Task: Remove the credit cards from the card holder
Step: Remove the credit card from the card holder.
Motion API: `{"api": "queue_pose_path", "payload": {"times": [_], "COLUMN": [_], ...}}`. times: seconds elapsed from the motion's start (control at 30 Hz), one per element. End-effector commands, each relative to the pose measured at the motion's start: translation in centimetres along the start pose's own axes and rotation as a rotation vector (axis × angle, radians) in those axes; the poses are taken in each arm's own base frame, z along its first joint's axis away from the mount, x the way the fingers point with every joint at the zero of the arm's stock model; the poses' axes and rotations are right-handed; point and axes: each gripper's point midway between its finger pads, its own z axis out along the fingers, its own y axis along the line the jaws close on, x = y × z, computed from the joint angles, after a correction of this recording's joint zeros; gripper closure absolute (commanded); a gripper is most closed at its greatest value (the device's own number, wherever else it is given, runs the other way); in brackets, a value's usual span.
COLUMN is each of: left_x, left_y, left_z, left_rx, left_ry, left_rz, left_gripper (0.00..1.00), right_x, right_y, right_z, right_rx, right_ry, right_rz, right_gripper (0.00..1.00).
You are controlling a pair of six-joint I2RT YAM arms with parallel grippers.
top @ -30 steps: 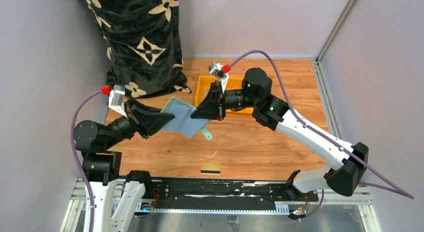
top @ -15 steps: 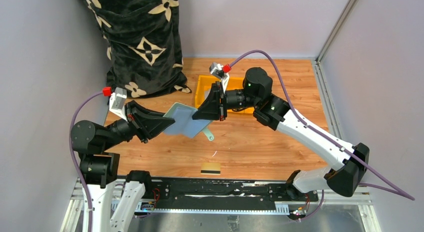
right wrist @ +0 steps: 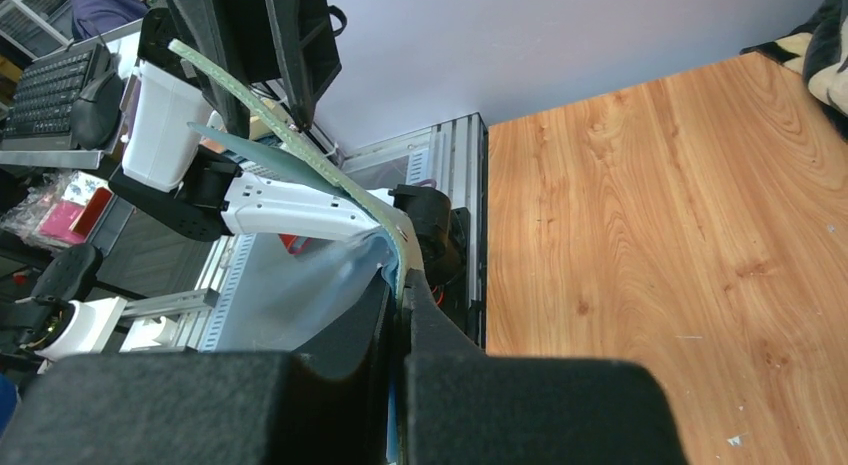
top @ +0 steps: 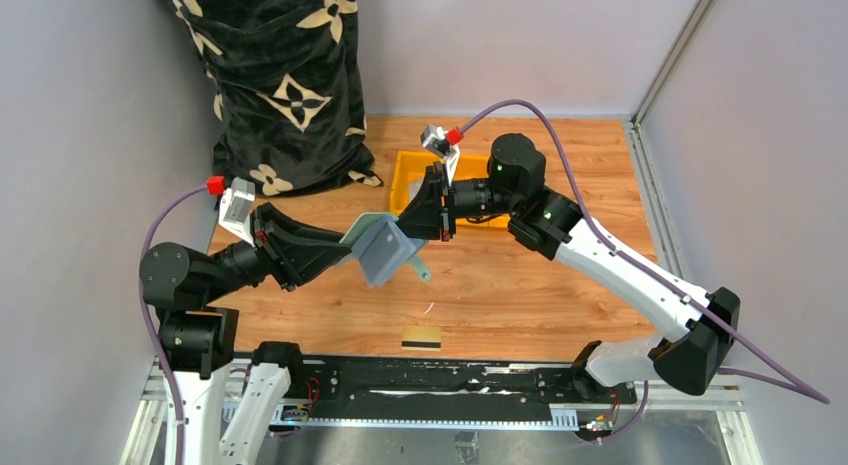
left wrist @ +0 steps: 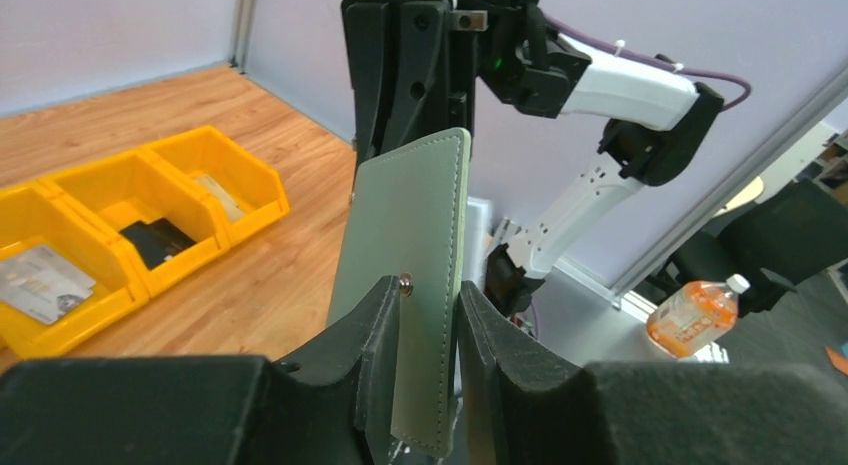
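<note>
The card holder point(top: 384, 251) hangs in the air over the table, sage-green outside and pale blue-grey inside. My right gripper point(top: 410, 223) is shut on its far edge; the right wrist view shows that edge pinched between the pads point(right wrist: 400, 281). My left gripper point(top: 349, 241) reaches in from the left. Its fingers stand a little apart, and the green flap with the snap stud point(left wrist: 410, 245) sits loosely between them point(left wrist: 430, 291). One yellow-gold credit card with a black stripe point(top: 421, 337) lies flat on the wood near the front edge. No other card shows in the holder.
A yellow three-part bin point(top: 408, 171) stands behind the right gripper; the left wrist view shows a pale card and a dark item in its compartments point(left wrist: 150, 200). A black flower-print bag point(top: 280, 75) fills the back left corner. Grey walls close in both sides.
The holder has turned from a broad spread sheet into a narrower, steeper fold. My left gripper has moved slightly toward the front. The right gripper has stayed shut on the holder.
</note>
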Motion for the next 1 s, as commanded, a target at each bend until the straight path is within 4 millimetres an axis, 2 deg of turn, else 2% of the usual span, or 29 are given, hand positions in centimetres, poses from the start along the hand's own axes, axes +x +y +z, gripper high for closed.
{"api": "queue_pose_path", "payload": {"times": [0.0, 0.13, 0.27, 0.4, 0.6, 0.8, 0.97], "left_x": [-0.1, -1.0, -0.6, -0.5, -0.1, -2.0, -2.5], "left_y": [1.2, 3.8, 3.7, 2.8, 4.0, 4.8, 3.8], "left_z": [-0.4, -1.2, -1.1, -0.9, -1.2, -1.7, -1.4], "left_rx": [-0.085, -0.243, -0.23, -0.18, -0.228, -0.323, -0.279], "left_ry": [-0.026, -0.097, -0.076, -0.077, -0.092, -0.166, -0.183], "left_rz": [0.107, 0.203, 0.201, 0.188, 0.191, 0.21, 0.172], "left_gripper": [0.71, 0.72, 0.66, 0.61, 0.58, 0.72, 0.84], "right_x": [-2.5, -2.8, -2.9, -2.8, -3.0, -3.1, -2.8], "right_y": [1.5, 2.1, 2.2, 1.9, 3.0, 3.4, 3.6], "right_z": [-0.8, -0.9, -0.8, -0.5, 0.2, 0.1, 0.0], "right_rx": [-0.022, -0.033, -0.032, -0.024, -0.072, -0.086, -0.1], "right_ry": [-0.04, -0.044, -0.045, -0.036, -0.041, -0.049, -0.046], "right_rz": [-0.044, -0.039, -0.026, -0.007, -0.005, -0.011, -0.019], "right_gripper": [1.0, 1.0, 1.0, 1.0, 1.0, 1.0, 1.0]}}
